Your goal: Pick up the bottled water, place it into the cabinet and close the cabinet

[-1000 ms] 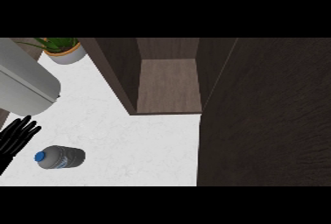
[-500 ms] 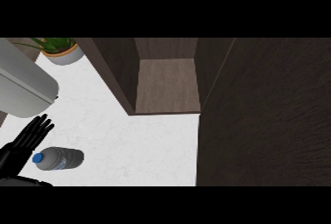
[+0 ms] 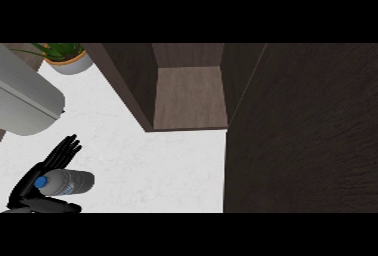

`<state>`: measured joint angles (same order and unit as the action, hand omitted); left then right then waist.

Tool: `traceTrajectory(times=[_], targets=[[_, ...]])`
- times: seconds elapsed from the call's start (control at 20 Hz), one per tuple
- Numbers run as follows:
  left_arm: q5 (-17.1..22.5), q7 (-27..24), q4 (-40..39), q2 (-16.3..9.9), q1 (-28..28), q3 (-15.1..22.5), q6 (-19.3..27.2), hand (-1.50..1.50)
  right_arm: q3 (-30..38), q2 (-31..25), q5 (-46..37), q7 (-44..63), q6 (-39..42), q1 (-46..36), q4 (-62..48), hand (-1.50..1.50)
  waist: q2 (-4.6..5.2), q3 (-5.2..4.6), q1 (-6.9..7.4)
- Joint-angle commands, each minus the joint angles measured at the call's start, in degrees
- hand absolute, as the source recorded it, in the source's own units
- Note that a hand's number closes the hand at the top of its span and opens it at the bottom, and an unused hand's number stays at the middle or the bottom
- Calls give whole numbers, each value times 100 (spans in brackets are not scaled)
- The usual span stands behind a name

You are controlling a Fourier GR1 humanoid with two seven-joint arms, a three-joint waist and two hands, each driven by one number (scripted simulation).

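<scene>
The bottled water [image 3: 66,182] stands upright at the near left of the counter [image 3: 159,165], well apart from the cabinet [image 3: 188,97], whose open compartment sits farther and to the right. The left hand [image 3: 40,177] is at the bottle's cap end, fingers [image 3: 65,149] straight and apart, thumb below; nothing is clamped yet. The right hand is not in view.

Judged step: the grasp. The fingers should wrap the body, not the cap, so the bottle does not tip over.

The bottle's long axis is vertical, blue cap [image 3: 41,181] pointing up.
</scene>
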<state>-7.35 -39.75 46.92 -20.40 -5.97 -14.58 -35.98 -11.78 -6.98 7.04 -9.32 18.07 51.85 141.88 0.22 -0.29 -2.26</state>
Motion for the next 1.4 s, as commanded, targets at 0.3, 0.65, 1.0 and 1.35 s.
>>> traceTrajectory(times=[0.3,0.65,1.0,1.35], targets=[[100,-1245,-1164,42,-338,461,-870,-150,82,-111,325,-49,150,510,582,-150,1,-7,-27],[367,-1184,-1735,231,-829,494,-778,150,119,-49,205,-246,133,489,269,-150,9,2,11],[471,-1392,-1983,265,-832,667,-907,150,151,-51,222,-547,234,624,158,-150,3,0,-16],[1191,-1379,-1877,1569,-608,19,1201,150,21,-24,70,-556,236,665,208,-150,-28,10,114]])
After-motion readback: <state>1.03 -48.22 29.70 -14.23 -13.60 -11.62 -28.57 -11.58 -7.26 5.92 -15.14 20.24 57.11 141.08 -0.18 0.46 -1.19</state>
